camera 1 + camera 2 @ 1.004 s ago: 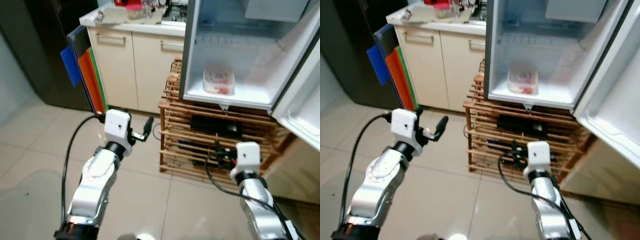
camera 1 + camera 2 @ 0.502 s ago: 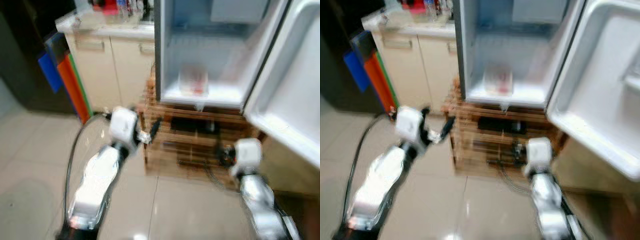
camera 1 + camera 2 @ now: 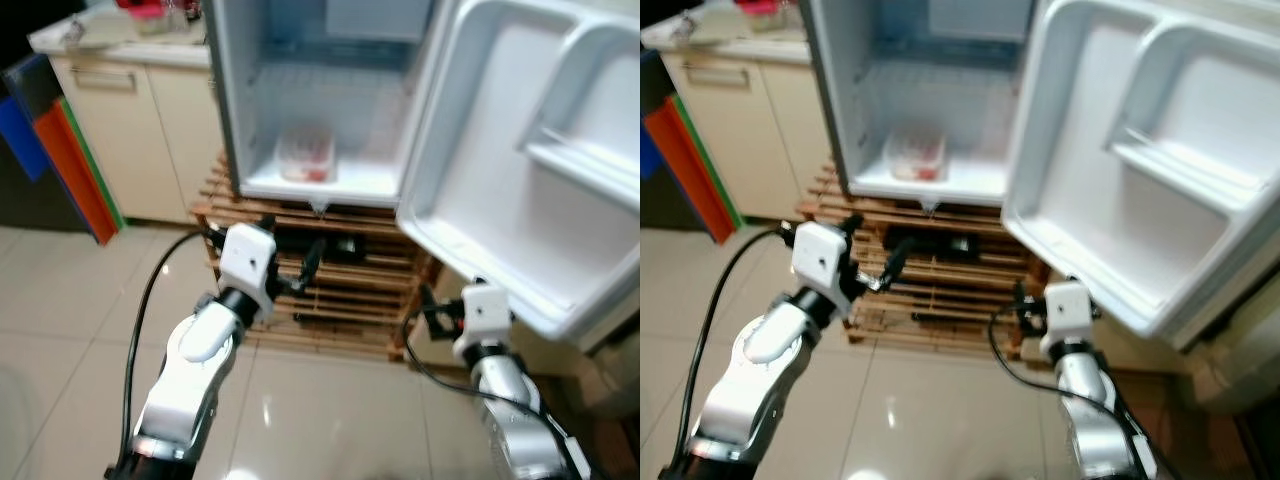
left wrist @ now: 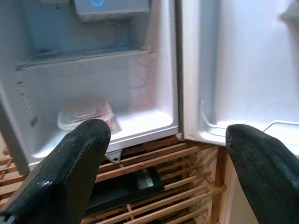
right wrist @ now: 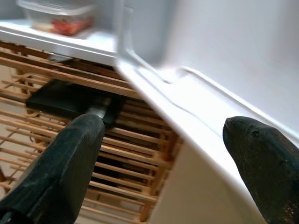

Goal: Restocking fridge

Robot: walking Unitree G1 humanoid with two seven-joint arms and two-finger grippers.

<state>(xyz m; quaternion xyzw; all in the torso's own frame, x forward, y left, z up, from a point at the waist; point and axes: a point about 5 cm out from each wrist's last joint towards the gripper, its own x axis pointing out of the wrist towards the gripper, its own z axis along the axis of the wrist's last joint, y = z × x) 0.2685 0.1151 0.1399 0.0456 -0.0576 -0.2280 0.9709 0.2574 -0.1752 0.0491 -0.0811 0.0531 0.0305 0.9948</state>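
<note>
so the fridge (image 3: 300,110) is standing open on a wooden slatted rack (image 3: 330,290), door (image 3: 520,150) swung wide to the robot's right, and as far as restocking goes there's basically one thing in there: a clear plastic food container (image 3: 305,157) with something red in it, sitting on the bottom shelf. the rest of the inside looks bare, and the door shelves look empty too, so i'd say this is early days, maybe one item in and everything else to go. neither arm is carrying anything right now, so the next load has to come from somewhere, possibly the counter (image 3: 120,35) off to the left where some stuff is sitting, though it's too small to tell what. the left gripper (image 3: 312,262) is raised out in front with the forearm bent up, pointing at the rack just under the fridge, fingers spread wide apart with nothing between them (its wrist view looks straight into the fridge at the container). the right gripper (image 5: 163,154) is lower, down near the bottom edge of the door, fingers also wide apart and empty.
</note>
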